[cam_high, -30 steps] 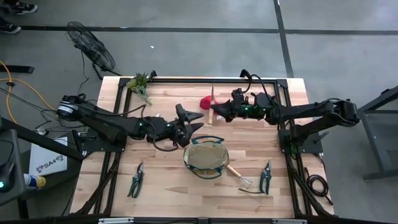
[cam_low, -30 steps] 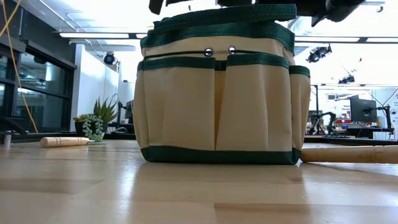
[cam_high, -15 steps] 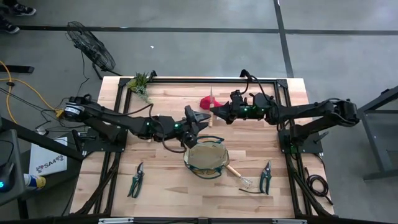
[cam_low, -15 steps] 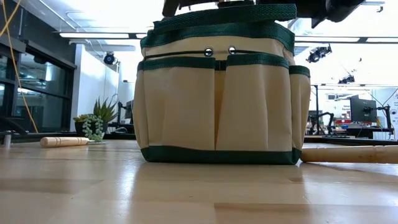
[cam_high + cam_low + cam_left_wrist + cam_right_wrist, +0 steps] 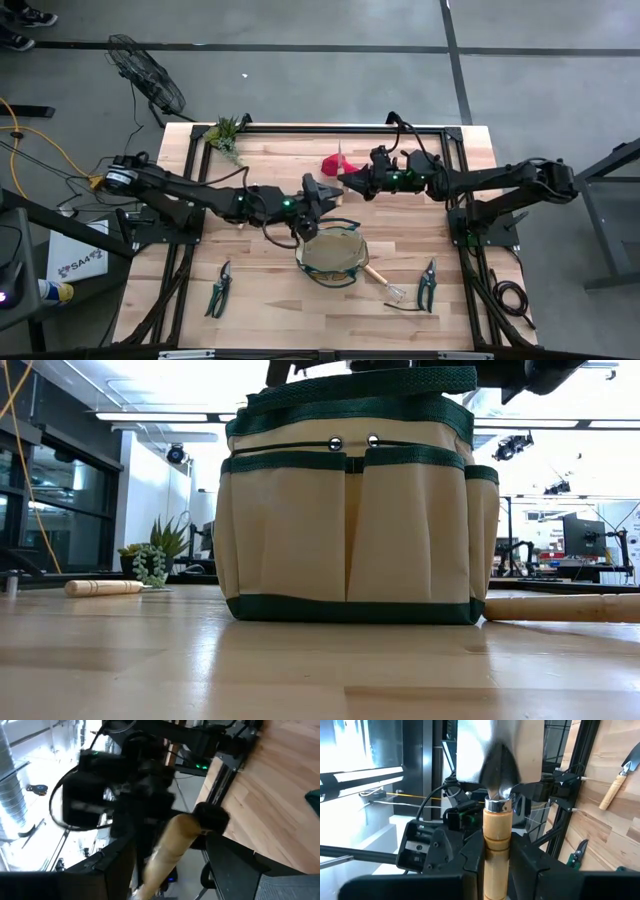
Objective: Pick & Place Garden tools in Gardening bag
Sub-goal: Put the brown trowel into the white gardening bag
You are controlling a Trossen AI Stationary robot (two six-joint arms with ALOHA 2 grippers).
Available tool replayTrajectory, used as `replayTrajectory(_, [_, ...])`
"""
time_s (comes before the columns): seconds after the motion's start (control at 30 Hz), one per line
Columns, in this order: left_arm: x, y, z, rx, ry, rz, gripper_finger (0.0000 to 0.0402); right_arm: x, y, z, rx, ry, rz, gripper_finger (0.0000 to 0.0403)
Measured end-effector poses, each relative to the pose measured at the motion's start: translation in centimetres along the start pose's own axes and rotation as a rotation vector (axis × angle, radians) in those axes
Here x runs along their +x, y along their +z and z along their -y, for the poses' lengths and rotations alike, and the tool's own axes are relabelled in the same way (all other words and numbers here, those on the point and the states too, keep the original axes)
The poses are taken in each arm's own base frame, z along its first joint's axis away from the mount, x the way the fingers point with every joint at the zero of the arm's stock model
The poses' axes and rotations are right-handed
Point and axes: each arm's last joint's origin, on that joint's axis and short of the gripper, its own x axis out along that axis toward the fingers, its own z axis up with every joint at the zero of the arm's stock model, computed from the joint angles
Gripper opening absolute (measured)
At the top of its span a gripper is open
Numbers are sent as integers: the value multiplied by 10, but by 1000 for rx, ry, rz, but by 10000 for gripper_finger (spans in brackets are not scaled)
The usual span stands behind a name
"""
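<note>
The right gripper (image 5: 343,180) is clamped on a wooden-handled trowel (image 5: 498,810) above the table (image 5: 270,300), while the left gripper (image 5: 322,192), fingers spread wide and empty, is held up at the trowel's handle
</note>
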Motion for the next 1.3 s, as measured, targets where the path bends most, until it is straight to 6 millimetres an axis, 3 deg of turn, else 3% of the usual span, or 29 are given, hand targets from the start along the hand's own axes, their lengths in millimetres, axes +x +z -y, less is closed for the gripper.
replayTrajectory(0.47, [8,-8,5,68,-9,-38,231,0,-2,0,-11,1,-10,54])
replayTrajectory(0.6, [9,-9,4,68,0,-40,201,0,-2,0,-12,0,-10,54])
replayTrajectory(0.93, [8,-8,1,93,20,-39,71,0,-2,1,-6,-6,-14,56])
replayTrajectory(1.3, [8,-8,0,102,35,-33,71,0,-1,1,-24,-5,-12,63])
